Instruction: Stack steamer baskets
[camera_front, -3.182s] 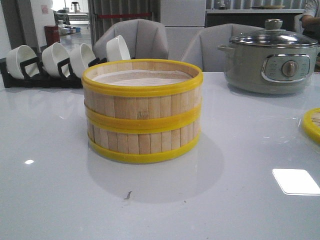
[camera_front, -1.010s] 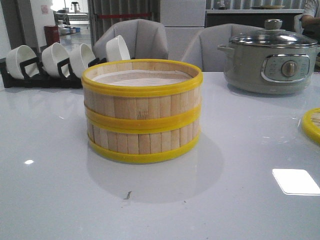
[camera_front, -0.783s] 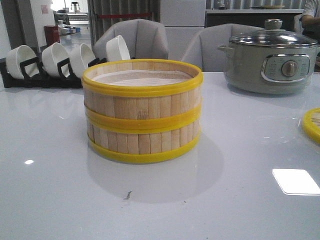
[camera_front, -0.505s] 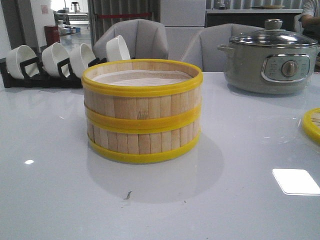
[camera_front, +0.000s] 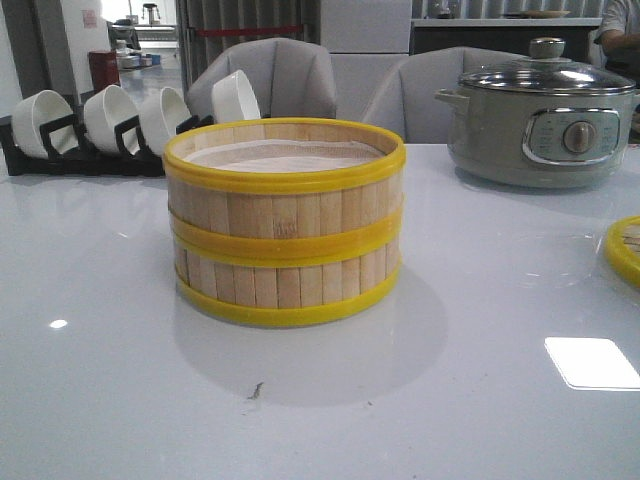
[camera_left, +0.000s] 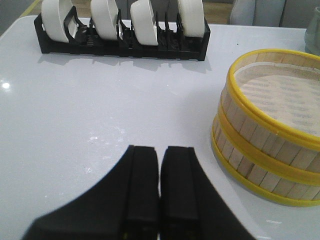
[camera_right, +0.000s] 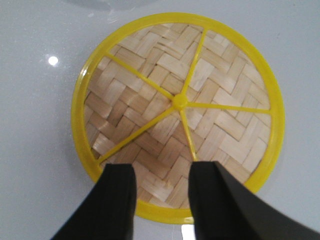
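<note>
The two steamer baskets (camera_front: 285, 222) already sit one on the other mid-bench, upper liner bare, so the lid (camera_right: 179, 111) seems the piece left to place. It lies flat on the bench (camera_front: 480, 400) off to the right of the stack, only its rim showing at the front view's edge. The right gripper (camera_right: 161, 195) hangs straight above it, jaws spread over the near rim, though whether they touch it is hard to judge. The left gripper (camera_left: 159, 185), jaws pressed together and empty, idles beside the stack near the bowl rack (camera_left: 120, 42).
</note>
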